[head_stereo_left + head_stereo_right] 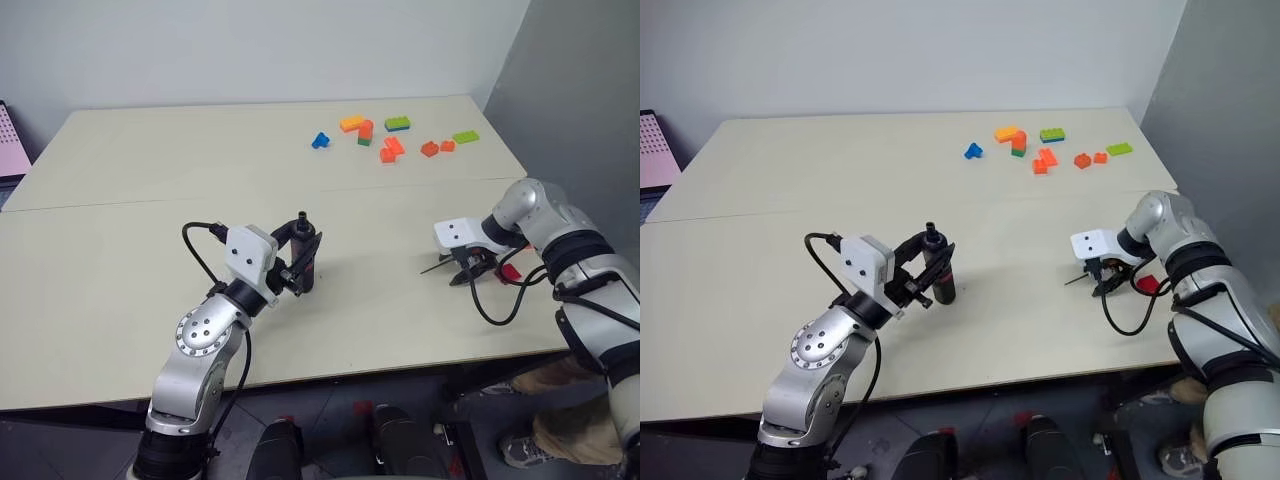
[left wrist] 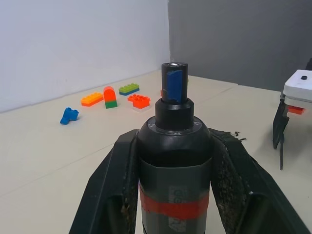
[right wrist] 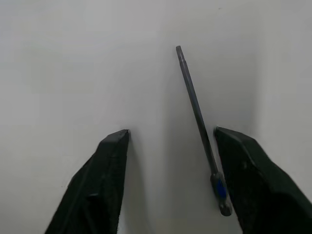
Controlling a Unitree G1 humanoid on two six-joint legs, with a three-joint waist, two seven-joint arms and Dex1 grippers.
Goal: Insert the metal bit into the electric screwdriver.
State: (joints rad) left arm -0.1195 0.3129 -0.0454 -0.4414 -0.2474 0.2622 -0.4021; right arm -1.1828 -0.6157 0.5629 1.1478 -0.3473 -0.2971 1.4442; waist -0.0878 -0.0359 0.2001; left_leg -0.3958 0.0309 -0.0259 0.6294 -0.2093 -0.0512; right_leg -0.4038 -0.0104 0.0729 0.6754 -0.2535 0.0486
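The electric screwdriver [image 1: 305, 255], black with a red band, stands upright over the front middle of the table, its blue-lined socket end [image 2: 173, 80] on top. My left gripper [image 1: 299, 266] is shut on its body, and its two fingers [image 2: 119, 170] press both sides. The metal bit [image 3: 197, 111], a thin dark rod, lies flat on the table to the right [image 1: 437, 268]. My right gripper [image 3: 170, 134] points down over it, open. The bit lies between the fingers, close against one finger [image 3: 253, 175] and well apart from the other.
Several toy bricks [image 1: 390, 135] lie scattered at the table's far right. A black cable [image 1: 495, 300] loops by my right wrist near the table's front edge [image 1: 400, 365]. A person's legs [image 1: 560, 420] stand by the front right corner.
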